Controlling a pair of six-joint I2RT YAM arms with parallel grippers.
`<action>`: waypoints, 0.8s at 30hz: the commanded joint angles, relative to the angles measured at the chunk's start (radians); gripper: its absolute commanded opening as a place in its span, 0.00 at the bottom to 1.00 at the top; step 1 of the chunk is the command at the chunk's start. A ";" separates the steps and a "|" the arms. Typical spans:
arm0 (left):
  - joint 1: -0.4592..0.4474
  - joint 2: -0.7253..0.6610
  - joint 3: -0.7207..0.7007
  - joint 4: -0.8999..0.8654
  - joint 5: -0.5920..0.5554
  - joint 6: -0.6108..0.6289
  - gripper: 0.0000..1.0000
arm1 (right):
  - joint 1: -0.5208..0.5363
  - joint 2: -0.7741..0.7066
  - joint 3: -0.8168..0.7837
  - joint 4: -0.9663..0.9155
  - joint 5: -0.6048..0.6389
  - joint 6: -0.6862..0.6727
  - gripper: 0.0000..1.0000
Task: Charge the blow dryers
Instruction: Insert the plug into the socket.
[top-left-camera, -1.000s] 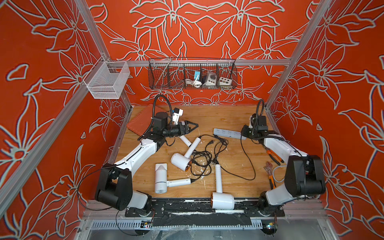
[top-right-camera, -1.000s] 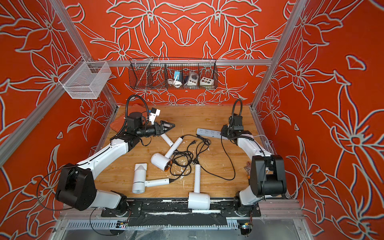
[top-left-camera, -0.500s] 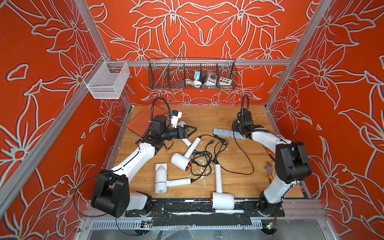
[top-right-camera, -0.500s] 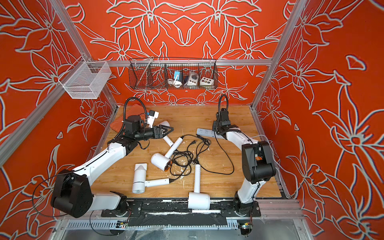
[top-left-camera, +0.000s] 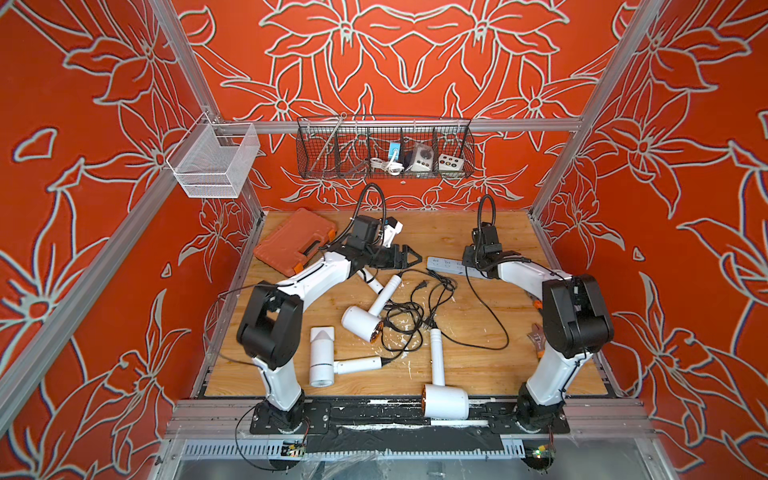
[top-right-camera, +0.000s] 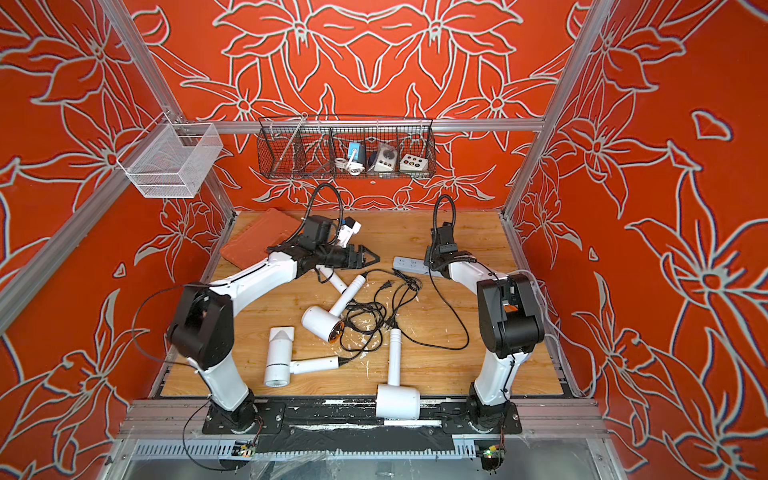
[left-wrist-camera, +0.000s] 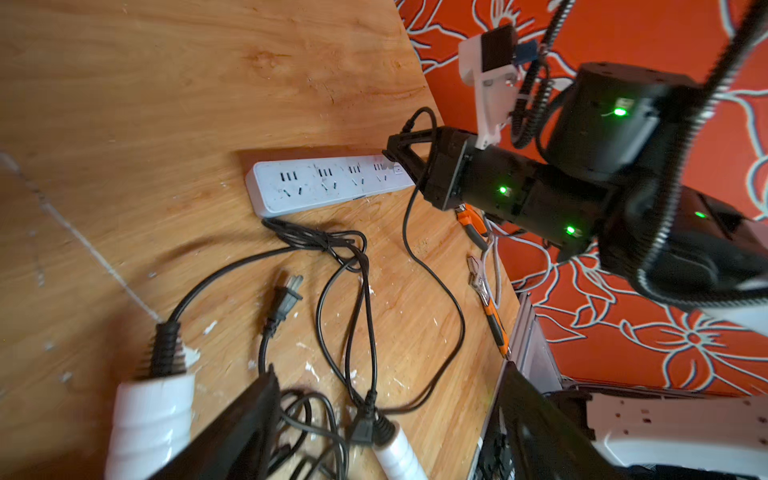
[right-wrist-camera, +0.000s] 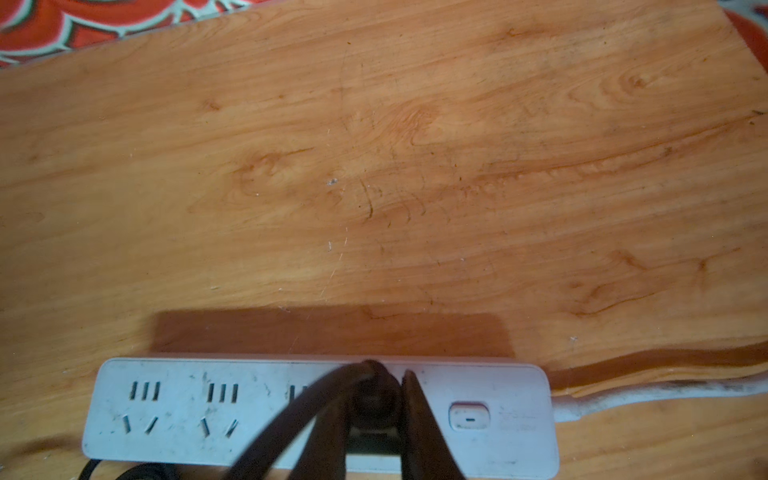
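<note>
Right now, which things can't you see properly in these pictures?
- Right wrist view: the right hand covers the prongs of the black plug, so whether it sits inside the flat white power strip is hidden.
- Both top views: the left arm covers one white hammer-shaped hair dryer; only its handle shows.
- Top views: things in the black wire basket are too small to name.

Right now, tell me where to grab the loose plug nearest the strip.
Probably pinch the loose plug by its black body, behind the prongs, from above, jaws across its width: it lies flat, prongs toward the power strip, cord trailing away.
</note>
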 joint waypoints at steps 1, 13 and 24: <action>-0.023 0.139 0.164 -0.165 -0.086 0.072 0.79 | -0.010 0.005 -0.001 -0.025 0.062 0.015 0.00; -0.119 0.631 0.867 -0.585 -0.437 0.242 0.74 | -0.052 0.028 -0.026 -0.006 -0.005 0.056 0.00; -0.181 0.765 0.997 -0.613 -0.694 0.277 0.72 | -0.053 0.029 -0.033 0.004 -0.058 0.068 0.00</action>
